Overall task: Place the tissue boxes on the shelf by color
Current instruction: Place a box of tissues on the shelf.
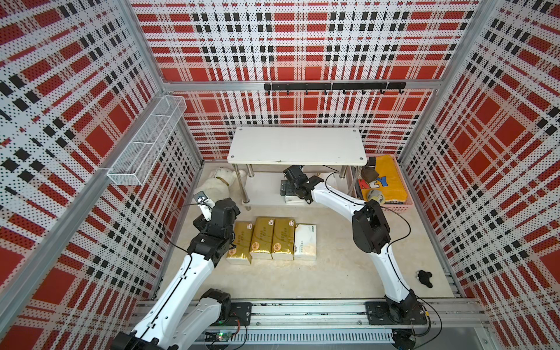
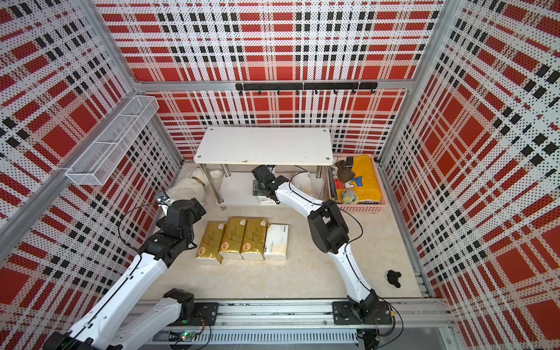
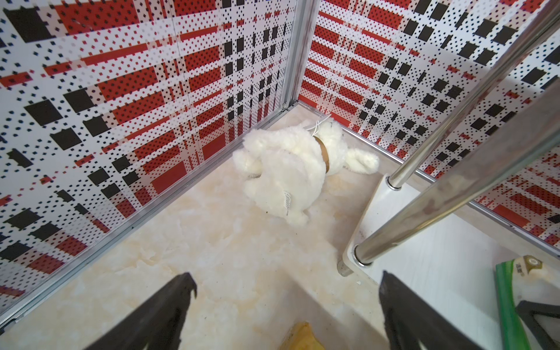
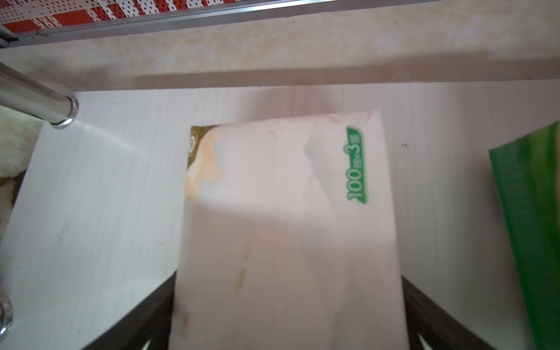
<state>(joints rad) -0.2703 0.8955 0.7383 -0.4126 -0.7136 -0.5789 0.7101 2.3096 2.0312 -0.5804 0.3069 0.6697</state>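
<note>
Beige floor in a top view: three gold tissue boxes, one loose white box unshelved. Left wrist: left gripper wide, empty. Right wrist: right gripper straddles white pack on lower board of shelf, second pack beside; can't tell if I'm gripping.

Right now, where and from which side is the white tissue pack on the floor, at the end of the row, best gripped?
Probably from above, across the long sides of the white tissue pack near its middle. It lies flat; one long side is free, the other lies close against a gold pack, so ease in carefully there.
</note>
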